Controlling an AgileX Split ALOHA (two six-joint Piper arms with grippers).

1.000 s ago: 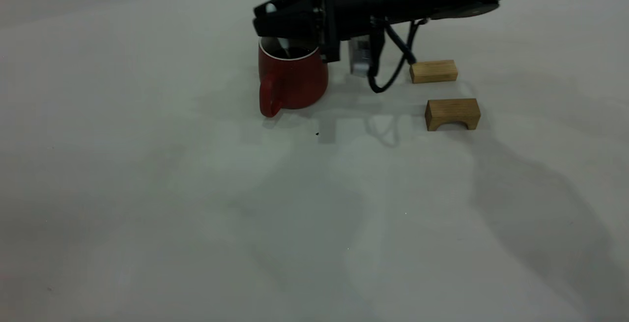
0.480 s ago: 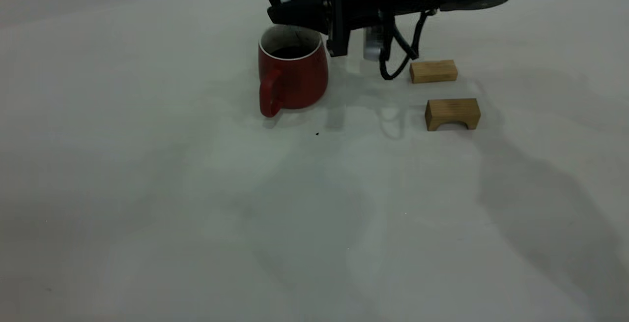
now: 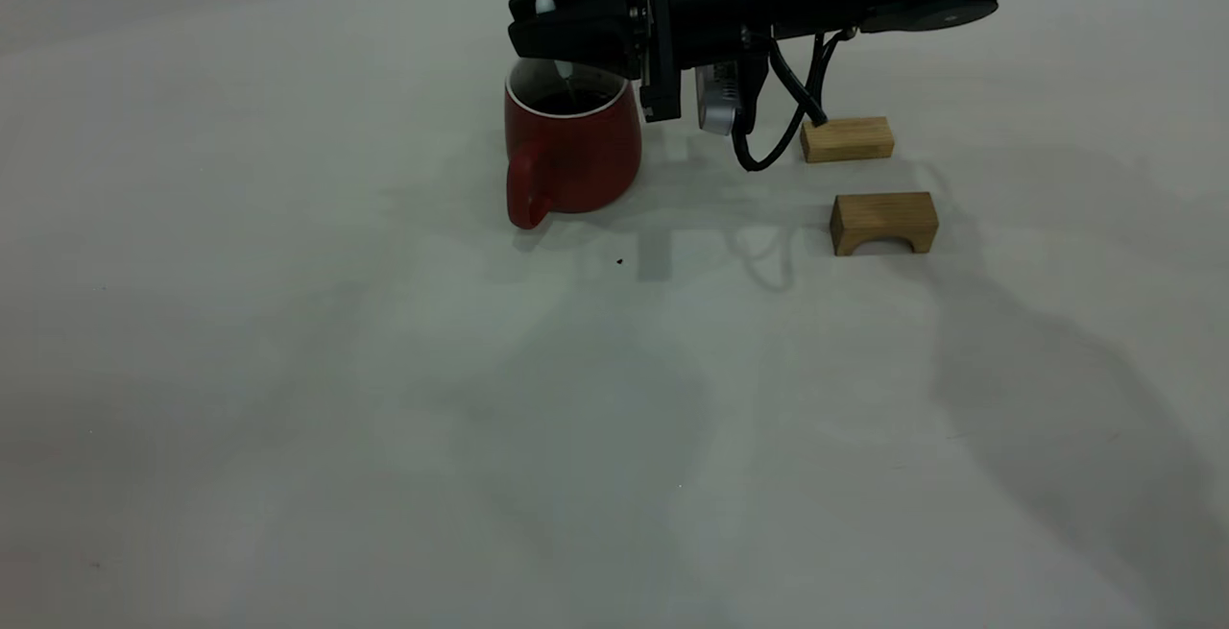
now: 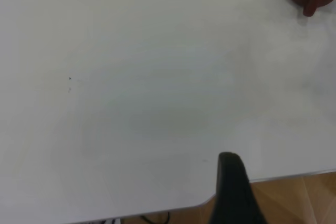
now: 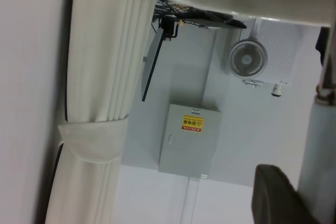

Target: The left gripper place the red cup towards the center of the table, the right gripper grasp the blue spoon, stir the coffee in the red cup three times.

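Over the mouth of the red cup (image 3: 573, 154) my right gripper (image 3: 562, 29) reaches in level from the right side of the exterior view, its black fingers pressed together on the blue spoon (image 3: 565, 72). Only a pale stub of the handle shows at the top of the fingers, and a short length of the neck descends from beneath them into the cup; the bowl is hidden below the rim. Dark coffee (image 3: 568, 103) fills the cup, set against a white inner wall. The cup stands upright on the table (image 3: 384, 370), toward the far middle of it, with its thick loop handle turned toward the camera and slightly left. A black cable (image 3: 778, 120) loops down from my right wrist beside a grey metal part (image 3: 715, 101). Further right lie two tan wooden blocks, well apart from the cup: a plain rectangular block (image 3: 847, 139) near the cable loop, and an arched block (image 3: 883, 223) nearer the camera. A tiny dark speck (image 3: 619, 261) marks the tabletop just in front of the cup. My left gripper (image 4: 236, 192) is parked over the table's near edge, away from the work; one dark finger shows in the left wrist view, and I cannot tell whether it is spread or closed. The same view catches the cup at its far corner.
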